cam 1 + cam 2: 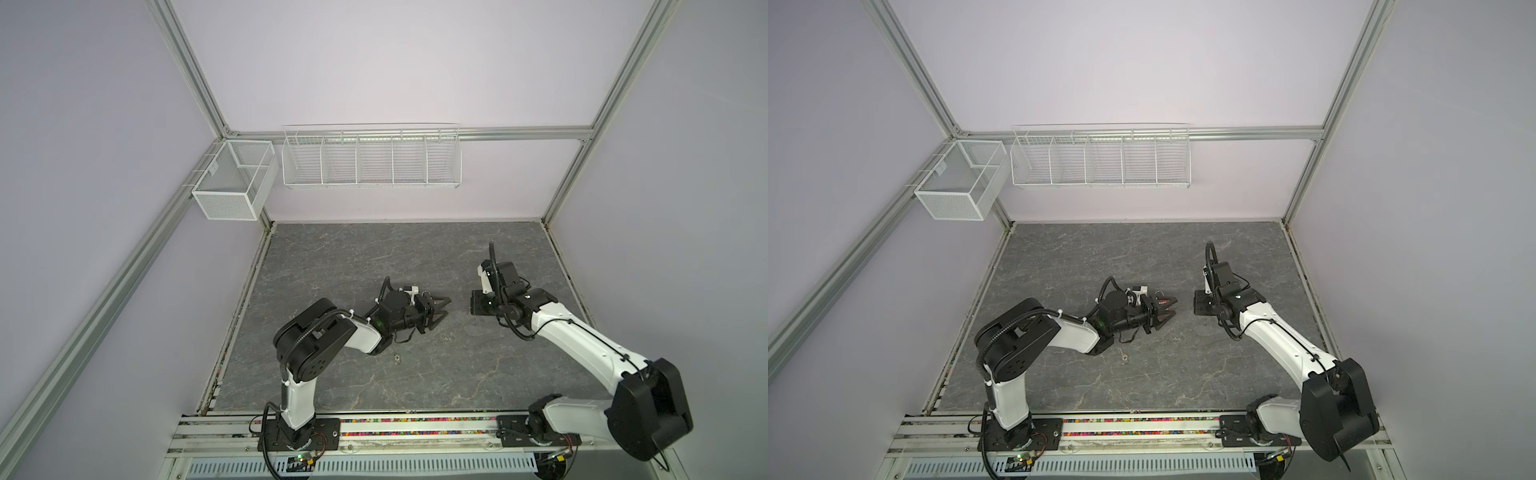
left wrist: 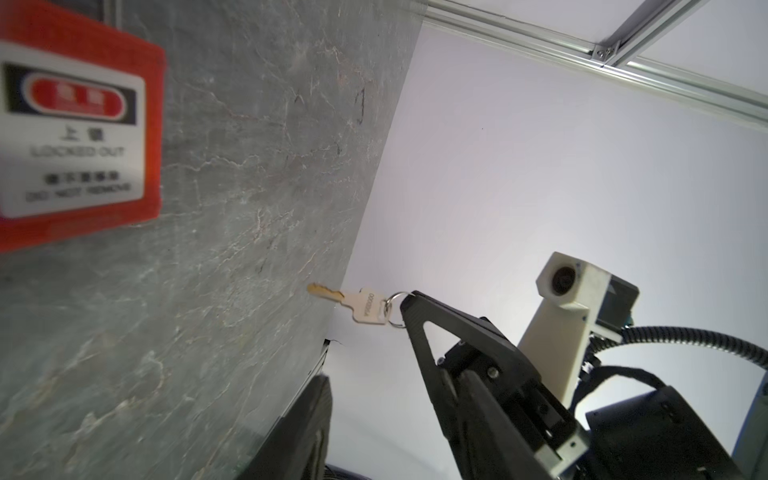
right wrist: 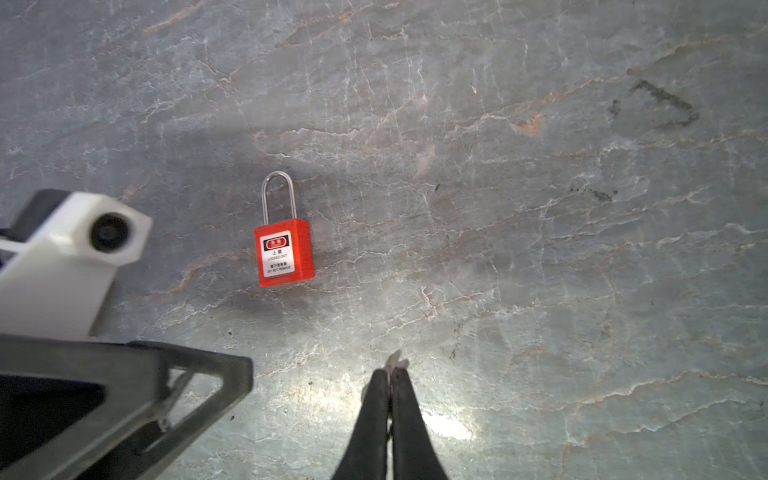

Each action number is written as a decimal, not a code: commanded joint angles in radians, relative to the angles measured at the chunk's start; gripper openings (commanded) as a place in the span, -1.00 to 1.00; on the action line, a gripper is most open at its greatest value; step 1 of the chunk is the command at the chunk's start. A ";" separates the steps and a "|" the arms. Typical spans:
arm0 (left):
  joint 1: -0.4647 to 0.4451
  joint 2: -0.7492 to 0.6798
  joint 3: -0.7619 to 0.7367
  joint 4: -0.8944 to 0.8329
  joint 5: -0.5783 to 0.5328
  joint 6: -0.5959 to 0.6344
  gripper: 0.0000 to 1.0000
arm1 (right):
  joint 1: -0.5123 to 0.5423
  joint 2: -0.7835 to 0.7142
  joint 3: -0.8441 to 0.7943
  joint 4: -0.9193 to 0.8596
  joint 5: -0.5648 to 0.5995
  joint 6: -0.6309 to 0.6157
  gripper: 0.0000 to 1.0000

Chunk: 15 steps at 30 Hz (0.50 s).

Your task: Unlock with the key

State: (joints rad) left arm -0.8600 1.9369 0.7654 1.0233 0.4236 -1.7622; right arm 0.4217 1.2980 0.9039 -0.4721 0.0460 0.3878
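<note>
A red padlock [image 3: 283, 255] with a steel shackle and a white warning label lies flat on the grey table [image 3: 540, 249]. In a top view it shows as a red patch [image 1: 1163, 302] by the left fingertips. My left gripper [image 2: 392, 376] is low beside the padlock [image 2: 75, 137], open, with nothing between its fingers. My right gripper [image 3: 390, 374] is shut on the ring end of a small brass key [image 2: 361, 305]. The key's blade points down toward the table, a short distance from the padlock. In both top views the right gripper [image 1: 478, 307] [image 1: 1202, 305] faces the left gripper [image 1: 438, 311] [image 1: 1169, 309].
A small metallic object [image 1: 397, 356] [image 1: 1124, 355] lies on the table near the left forearm. A white wire rack [image 1: 370, 158] hangs on the back wall and a mesh basket [image 1: 232, 183] on the left wall. Aluminium frame posts border the table.
</note>
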 commanded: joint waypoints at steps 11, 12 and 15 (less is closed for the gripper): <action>-0.049 0.094 0.083 0.161 -0.093 -0.281 0.04 | 0.006 -0.029 0.054 0.017 -0.059 -0.036 -0.86; -0.051 0.099 0.077 0.168 -0.109 -0.289 0.04 | 0.006 -0.033 0.052 0.019 -0.061 -0.036 -0.86; -0.056 0.119 0.079 0.195 -0.139 -0.316 0.04 | 0.007 -0.050 0.049 0.028 -0.071 -0.039 -0.86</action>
State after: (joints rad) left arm -0.9092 2.0239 0.8326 1.1587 0.3279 -2.0064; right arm 0.4217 1.2812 0.9413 -0.4721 -0.0010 0.3653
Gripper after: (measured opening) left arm 0.519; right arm 0.071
